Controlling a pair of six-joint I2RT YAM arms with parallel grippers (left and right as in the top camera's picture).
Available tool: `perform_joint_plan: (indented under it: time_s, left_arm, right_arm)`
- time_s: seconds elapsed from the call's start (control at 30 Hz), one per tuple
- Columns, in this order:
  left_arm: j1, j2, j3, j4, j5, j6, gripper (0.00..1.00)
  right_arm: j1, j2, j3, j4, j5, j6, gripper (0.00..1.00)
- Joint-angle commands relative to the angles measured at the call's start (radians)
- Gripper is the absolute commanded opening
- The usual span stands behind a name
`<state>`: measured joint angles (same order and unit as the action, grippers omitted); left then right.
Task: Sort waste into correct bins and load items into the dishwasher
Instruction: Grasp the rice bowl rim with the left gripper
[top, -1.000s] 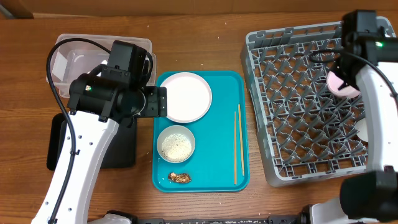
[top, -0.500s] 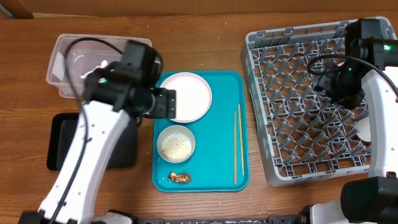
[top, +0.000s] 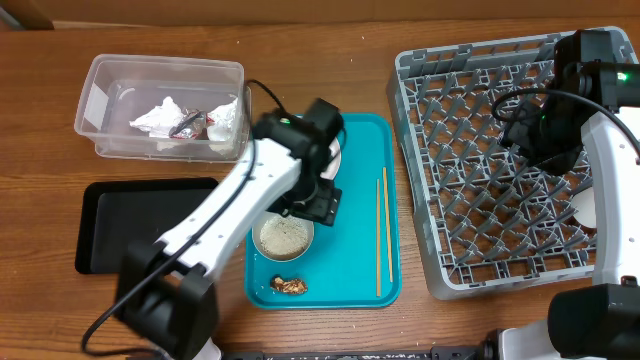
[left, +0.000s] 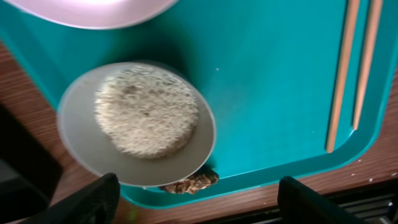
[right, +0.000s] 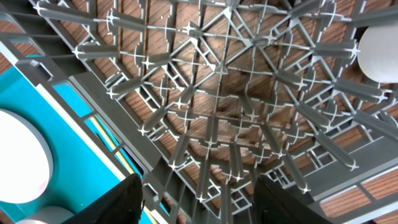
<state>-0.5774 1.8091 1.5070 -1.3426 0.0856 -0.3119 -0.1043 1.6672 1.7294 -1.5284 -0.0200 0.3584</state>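
Observation:
A teal tray (top: 355, 200) holds a white plate (left: 93, 9), a small grey bowl of pale crumbs (top: 283, 237), a brown food scrap (top: 290, 285) and a pair of chopsticks (top: 381, 235). My left gripper (top: 318, 205) hovers open and empty just above the bowl (left: 137, 121). The scrap (left: 189, 182) and chopsticks (left: 348, 68) also show in the left wrist view, between and beyond my open fingers (left: 199, 205). My right gripper (top: 535, 130) is open and empty above the grey dish rack (top: 470, 220); its fingers (right: 199, 202) frame the rack grid (right: 236, 106).
A clear bin (top: 100, 100) with crumpled waste stands at the back left. A black tray (top: 130, 225) lies in front of it. A white dish (top: 583, 212) sits in the rack's right side, also visible in the right wrist view (right: 379, 53).
My left arm swung from the clear bin across to the tray, over the bowl. The right gripper shifted slightly left; a pink item near it one second ago no longer shows.

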Motion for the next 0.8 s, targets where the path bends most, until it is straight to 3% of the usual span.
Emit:
perform_joint_plan:
  time_s: [0.0,0.23,0.33,0.4,0.47,0.57,0.77]
  left_arm:
    - [-0.034,0.074,-0.009,-0.004,0.012,-0.029,0.81]
    - [-0.053,0.184,-0.009,-0.001,0.011,-0.051,0.75]
    - [-0.053,0.216,-0.009,0.014,0.008,-0.051,0.61]
    - [-0.054,0.237,-0.009,0.025,0.009,-0.053,0.43]
    - [-0.053,0.245,-0.009,0.029,0.008,-0.052,0.34]
    - [-0.053,0.246,-0.009,0.045,0.005,-0.053,0.28]
    - [-0.054,0.246,-0.018,0.050,-0.050,-0.113,0.28]
  right_arm:
    - [-0.002,-0.018,0.004,0.003,-0.005,-0.012,0.59]
    - [-0.002,-0.018,0.004,0.002,-0.005,-0.012,0.60]
    - [-0.002,-0.018,0.004,0.002,-0.005,-0.012,0.60]
    - [-0.002,-0.018,0.004,0.000,-0.005,-0.015,0.59]
    - [-0.002,-0.018,0.004,-0.001,-0.005,-0.015,0.59]
    - [-0.002,-0.018,0.004,-0.001,-0.005,-0.016,0.60]
    - [-0.002,-0.018,0.004,-0.005,-0.005,-0.016,0.60]
